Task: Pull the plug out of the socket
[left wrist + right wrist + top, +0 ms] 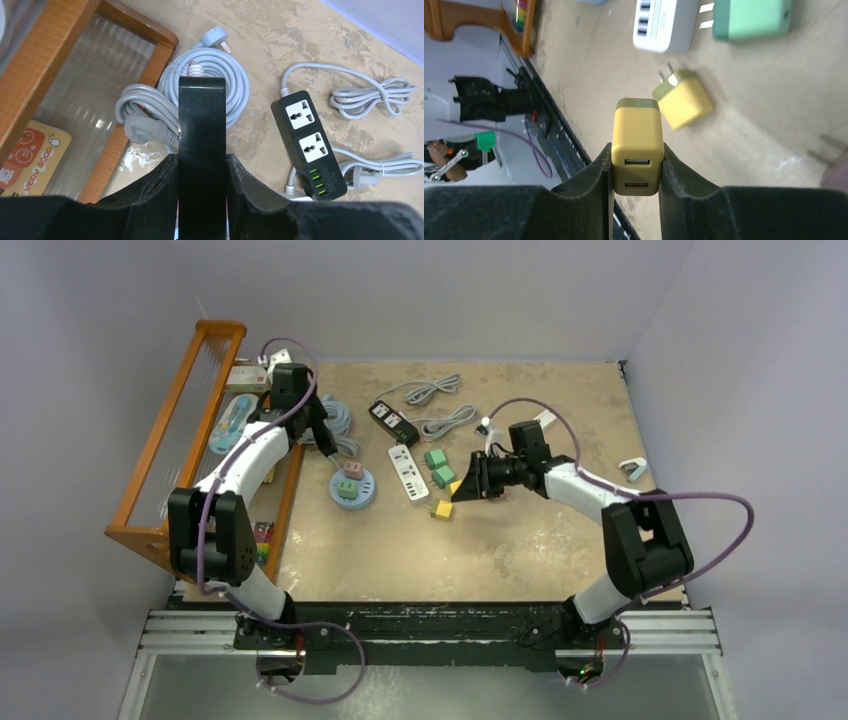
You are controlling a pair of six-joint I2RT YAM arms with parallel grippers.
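Note:
My right gripper (463,489) (636,156) is shut on a yellow plug (636,140) with two USB ports, held above the table and apart from any socket. The white socket strip (407,472) (663,25) lies flat to its left. A second yellow plug (441,509) (684,102) lies loose on the table. My left gripper (327,447) (202,167) is shut on a long black block (202,125), just above the round blue socket (352,488), which carries a pink and a green plug.
Two green plugs (439,467) lie right of the white strip. A black power strip (393,422) (307,142) and coiled grey cables (210,75) lie at the back. A wooden rack (175,440) runs along the left edge. A small white clip (632,469) sits far right.

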